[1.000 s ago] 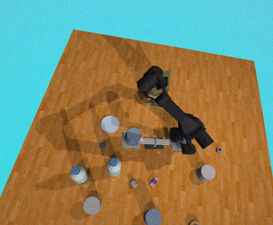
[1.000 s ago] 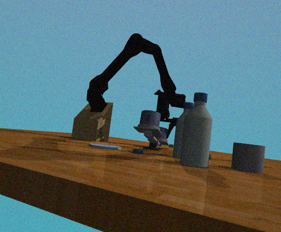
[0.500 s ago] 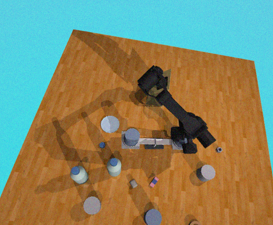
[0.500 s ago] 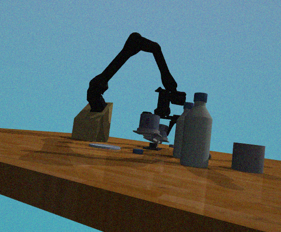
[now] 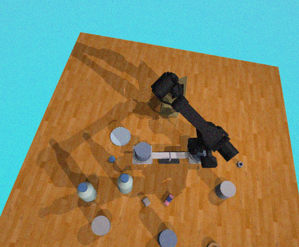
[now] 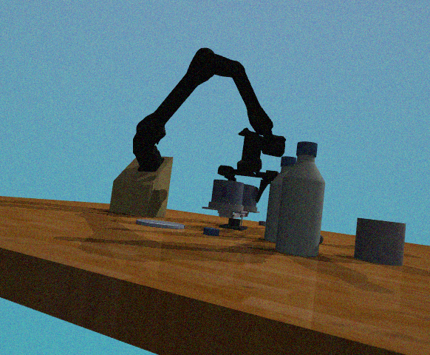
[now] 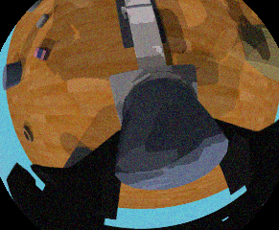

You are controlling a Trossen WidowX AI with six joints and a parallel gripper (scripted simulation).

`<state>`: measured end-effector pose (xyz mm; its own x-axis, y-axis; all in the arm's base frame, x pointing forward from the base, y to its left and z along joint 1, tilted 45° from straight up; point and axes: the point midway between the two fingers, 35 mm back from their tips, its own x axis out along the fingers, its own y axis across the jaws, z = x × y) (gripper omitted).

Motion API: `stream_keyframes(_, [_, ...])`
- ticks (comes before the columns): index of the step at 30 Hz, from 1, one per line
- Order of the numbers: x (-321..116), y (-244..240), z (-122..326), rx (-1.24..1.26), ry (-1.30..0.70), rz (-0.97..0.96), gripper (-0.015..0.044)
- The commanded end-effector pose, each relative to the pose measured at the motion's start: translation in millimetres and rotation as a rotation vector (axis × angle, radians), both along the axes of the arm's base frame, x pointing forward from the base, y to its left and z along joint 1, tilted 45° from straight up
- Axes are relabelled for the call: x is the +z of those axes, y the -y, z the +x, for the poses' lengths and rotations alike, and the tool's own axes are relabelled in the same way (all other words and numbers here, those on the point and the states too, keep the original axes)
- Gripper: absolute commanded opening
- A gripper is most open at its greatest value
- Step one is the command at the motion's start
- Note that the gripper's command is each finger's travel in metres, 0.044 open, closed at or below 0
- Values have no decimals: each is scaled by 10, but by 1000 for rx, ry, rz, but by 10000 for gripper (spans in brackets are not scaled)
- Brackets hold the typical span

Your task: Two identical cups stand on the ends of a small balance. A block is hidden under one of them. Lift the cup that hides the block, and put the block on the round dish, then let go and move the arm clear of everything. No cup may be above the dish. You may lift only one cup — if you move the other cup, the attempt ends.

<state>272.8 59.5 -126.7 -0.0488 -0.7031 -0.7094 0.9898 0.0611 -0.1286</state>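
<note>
At the near edge of the wooden table [image 5: 250,111] [image 6: 207,279] [image 7: 86,98], partly cut off in the top view, is a tan ring [image 5: 212,244] [image 7: 28,133]. Left of it I see a blue-grey cylinder [image 5: 167,239] [image 7: 11,76], then a paler cylinder [image 5: 100,225] [image 6: 379,241].

Farther in, near the middle, lie a small grey block [image 5: 146,201] [image 7: 42,20] and, to its right, a pink-and-blue block [image 5: 168,199] [image 7: 41,54]. On the left stand two upright pale bottles [image 5: 87,193] [image 6: 302,214] with blue caps; on the right stands a grey cylinder [image 5: 225,190].

Next comes the balance [image 5: 161,155] [image 6: 233,222] [image 7: 146,35], running left to right. The left cup [image 5: 143,151] [image 6: 227,192] stands on its left pan. At the right end, my gripper [image 5: 202,154] [image 6: 250,194] [image 7: 164,128] reaches down with its jaws closed on the sides of the right cup [image 5: 203,153] [image 6: 250,195] [image 7: 163,115], which sits at the right pan. The hidden block is out of sight, and I cannot tell which cup covers it. A small blue disc [image 5: 112,159] [image 6: 210,231] lies left of the balance, and a small dark-centred piece [image 5: 240,164] lies to the right.

Beyond the left cup, slightly farther left, the round dish [image 5: 120,136] [image 6: 159,224] lies flat. Farthest back, my black arm [image 5: 194,117] [image 6: 176,92] rises from a tan base [image 5: 184,85] [image 6: 131,194] [image 7: 273,67].
</note>
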Motion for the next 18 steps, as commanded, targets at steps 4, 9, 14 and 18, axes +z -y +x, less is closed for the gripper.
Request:
stream_keyframes(4, [73, -121, 49, 1, 16, 18, 0])
stream_keyframes(9, [116, -166, 54, 1, 16, 18, 0])
stream_keyframes(14, [159, -211, 59, 1, 16, 19, 0])
stream_keyframes(18, [194, -247, 61, 1, 16, 19, 0])
